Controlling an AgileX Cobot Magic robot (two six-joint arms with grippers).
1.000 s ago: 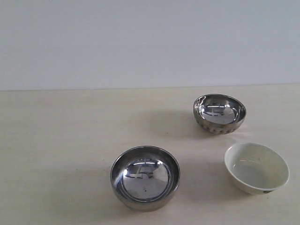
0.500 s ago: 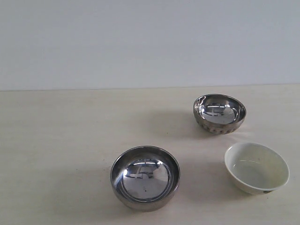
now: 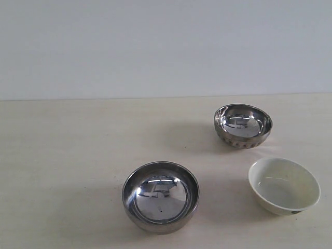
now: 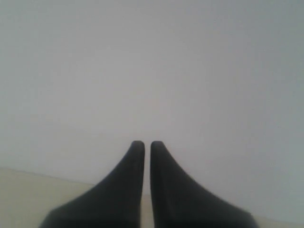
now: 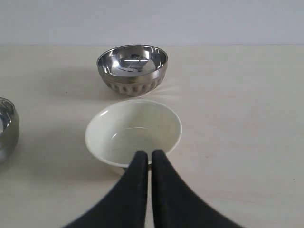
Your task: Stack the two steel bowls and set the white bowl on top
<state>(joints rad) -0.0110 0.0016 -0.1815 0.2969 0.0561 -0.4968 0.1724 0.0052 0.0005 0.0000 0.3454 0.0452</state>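
Note:
A smooth-sided steel bowl (image 3: 161, 197) stands upright near the table's front middle. The rounder steel bowl (image 3: 243, 126) with a dimpled lower band stands farther back on the right. Near the front right sits the white bowl (image 3: 283, 185), upright and empty. In the right wrist view the white bowl (image 5: 133, 131) lies just beyond my right gripper (image 5: 147, 153), which is shut and empty; the dimpled bowl (image 5: 132, 69) is behind it and the smooth bowl (image 5: 7, 128) shows at the edge. My left gripper (image 4: 144, 144) is shut, facing a blank wall. Neither gripper shows in the exterior view.
The pale wooden table (image 3: 62, 155) runs back to a plain light wall (image 3: 155, 46). The three bowls stand apart from one another, none touching.

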